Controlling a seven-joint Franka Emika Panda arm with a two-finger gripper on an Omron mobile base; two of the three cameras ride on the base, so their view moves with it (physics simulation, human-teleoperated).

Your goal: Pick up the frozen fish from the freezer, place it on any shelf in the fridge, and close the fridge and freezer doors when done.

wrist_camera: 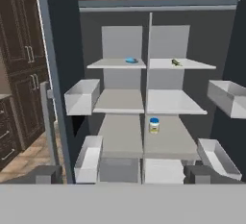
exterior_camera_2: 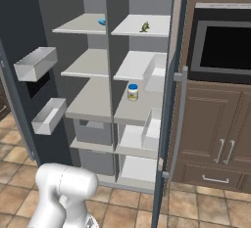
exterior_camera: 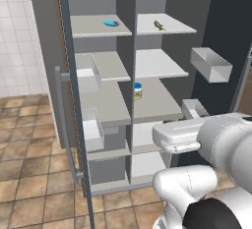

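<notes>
Tiled kitchen floor (exterior_camera: pixel 29 184) up front, with both doors of the slate-grey unit swung wide. End effector (wrist_camera: pixel 123 174) hangs back from the shelves, tips spread and nothing between them. Further in, a small jar (wrist_camera: pixel 153 125) sits on a mid shelf. Way at the back, the frozen fish (wrist_camera: pixel 176 63) lies on the top shelf, left side, a small green thing on the right. Basically nothing's done: grab, move and door closing all remain.

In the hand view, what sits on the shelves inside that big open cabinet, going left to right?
Small blue frozen fish on the top left shelf → white jar with a blue lid lower down → small green object on the top right shelf.
</notes>
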